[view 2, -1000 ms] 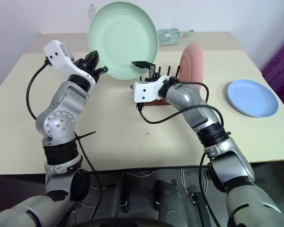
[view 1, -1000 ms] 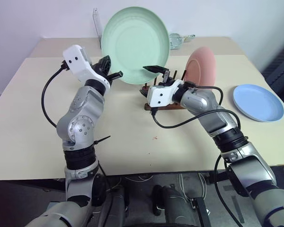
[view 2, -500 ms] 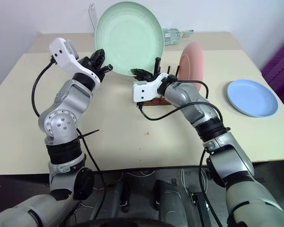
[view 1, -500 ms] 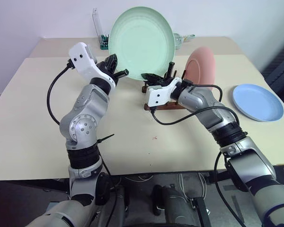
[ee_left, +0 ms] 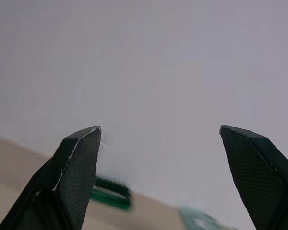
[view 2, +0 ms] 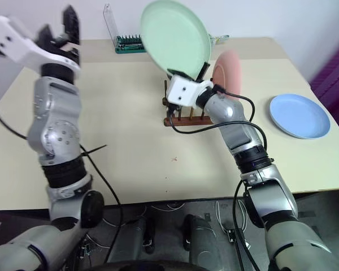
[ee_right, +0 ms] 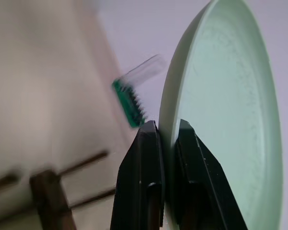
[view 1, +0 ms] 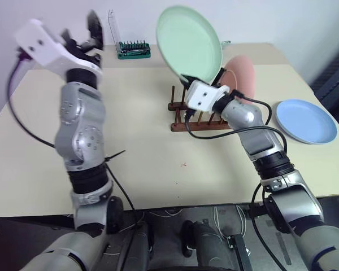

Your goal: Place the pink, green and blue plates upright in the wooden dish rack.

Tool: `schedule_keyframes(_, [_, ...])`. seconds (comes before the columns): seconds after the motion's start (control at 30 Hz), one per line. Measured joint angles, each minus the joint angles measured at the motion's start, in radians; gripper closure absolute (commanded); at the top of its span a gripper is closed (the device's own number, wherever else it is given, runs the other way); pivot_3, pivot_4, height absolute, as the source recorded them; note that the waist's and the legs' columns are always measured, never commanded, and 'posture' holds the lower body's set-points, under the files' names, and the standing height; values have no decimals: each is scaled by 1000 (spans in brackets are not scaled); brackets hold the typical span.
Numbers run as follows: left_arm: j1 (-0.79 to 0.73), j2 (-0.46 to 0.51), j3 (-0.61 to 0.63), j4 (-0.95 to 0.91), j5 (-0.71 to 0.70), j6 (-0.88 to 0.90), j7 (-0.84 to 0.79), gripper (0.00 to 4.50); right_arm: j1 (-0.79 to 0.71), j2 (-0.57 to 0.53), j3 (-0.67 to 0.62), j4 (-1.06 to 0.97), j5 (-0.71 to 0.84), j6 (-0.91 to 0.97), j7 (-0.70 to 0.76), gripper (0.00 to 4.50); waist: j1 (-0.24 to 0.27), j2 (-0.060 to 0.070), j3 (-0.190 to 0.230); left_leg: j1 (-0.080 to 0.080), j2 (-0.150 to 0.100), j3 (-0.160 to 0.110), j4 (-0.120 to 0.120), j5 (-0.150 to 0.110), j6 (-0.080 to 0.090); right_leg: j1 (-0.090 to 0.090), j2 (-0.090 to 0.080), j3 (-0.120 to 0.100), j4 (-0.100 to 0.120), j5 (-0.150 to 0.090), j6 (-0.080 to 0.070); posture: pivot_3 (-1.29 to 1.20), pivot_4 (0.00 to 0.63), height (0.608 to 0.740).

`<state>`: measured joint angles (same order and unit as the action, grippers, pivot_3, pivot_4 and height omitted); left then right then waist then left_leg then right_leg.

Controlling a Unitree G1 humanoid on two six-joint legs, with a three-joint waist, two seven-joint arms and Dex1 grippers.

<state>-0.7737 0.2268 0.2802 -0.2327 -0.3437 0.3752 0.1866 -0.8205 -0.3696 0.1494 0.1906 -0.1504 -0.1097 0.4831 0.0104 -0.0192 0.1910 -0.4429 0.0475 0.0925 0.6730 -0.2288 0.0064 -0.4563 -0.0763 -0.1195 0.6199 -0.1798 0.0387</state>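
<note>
my right gripper (ee_right: 165,132) pinches green plate (view 1: 189,40) rim | my left gripper (ee_left: 161,132) spread, empty | head view: rack (view 1: 200,118), pink plate (view 1: 243,76) slotted

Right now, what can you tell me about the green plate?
The green plate is round, shallow and pale mint, with a matte look and a raised rim. It is up in the air, standing on edge and tilted, above the wooden dish rack. The right gripper pinches its lower rim between both black fingers. Nothing else touches it. The pink plate stands just to the right of it.
</note>
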Motion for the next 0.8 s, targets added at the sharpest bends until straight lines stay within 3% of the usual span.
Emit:
schedule_keyframes(0.13, [90,164,-120,76,95,92,-140,457,1,84,-155,-165,377,368,50,4500,5,1,0,0,1,-1,1,0,0,1,-2,0,1,0,0,0,150,730])
schedule_keyframes(0.2, [195,204,-190,79,60,181,-288,457,-12,75,-254,-225,586,605,60,4500,4,1,0,0,1,-3,1,-1,1,1,-4,0,1,0,0,0,150,730])
schedule_keyframes(0.3, [312,200,-271,80,4,211,-454,457,-13,57,-333,-268,750,808,43,4500,0,1,0,-3,1,-2,1,-1,2,-4,-4,0,0,0,0,0,150,730])
schedule_keyframes(0.5, [388,219,-318,-88,-105,202,-698,457,-19,56,-415,-262,862,969,-71,4500,-1,6,0,-1,2,-1,-1,-1,2,-4,-3,1,1,0,-1,0,150,730])
schedule_keyframes(0.8, [440,184,-353,-105,-119,228,-738,457,-20,59,-473,-227,922,1068,-177,4500,0,6,0,0,2,-1,-1,-1,2,-3,-3,2,0,-1,1,0,150,730])
